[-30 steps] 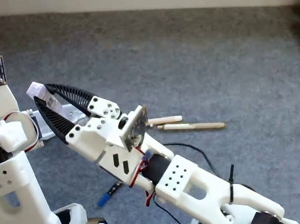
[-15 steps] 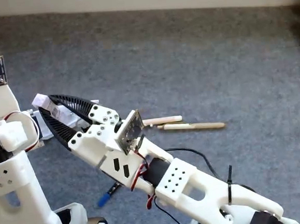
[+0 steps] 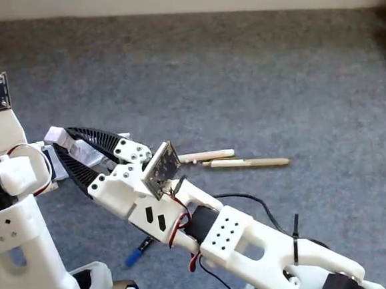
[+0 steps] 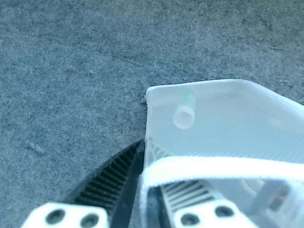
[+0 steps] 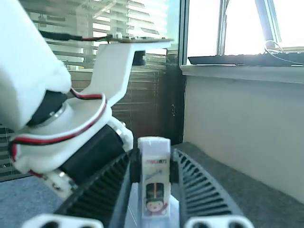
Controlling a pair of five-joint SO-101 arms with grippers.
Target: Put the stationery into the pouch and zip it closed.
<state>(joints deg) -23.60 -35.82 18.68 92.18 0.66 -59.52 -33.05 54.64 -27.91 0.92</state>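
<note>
Now the right gripper is clenched on a white eraser beside the mesh pouch, near the surface's left edge. The left gripper pinches the pouch's rim. Released off-centre, the eraser could strike that rim and tumble outside.

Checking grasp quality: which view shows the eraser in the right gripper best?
Right wrist view: the eraser stands upright, clamped in the right gripper. High view shows its white end past the fingertips. Left wrist view faces the mesh pouch.
</note>
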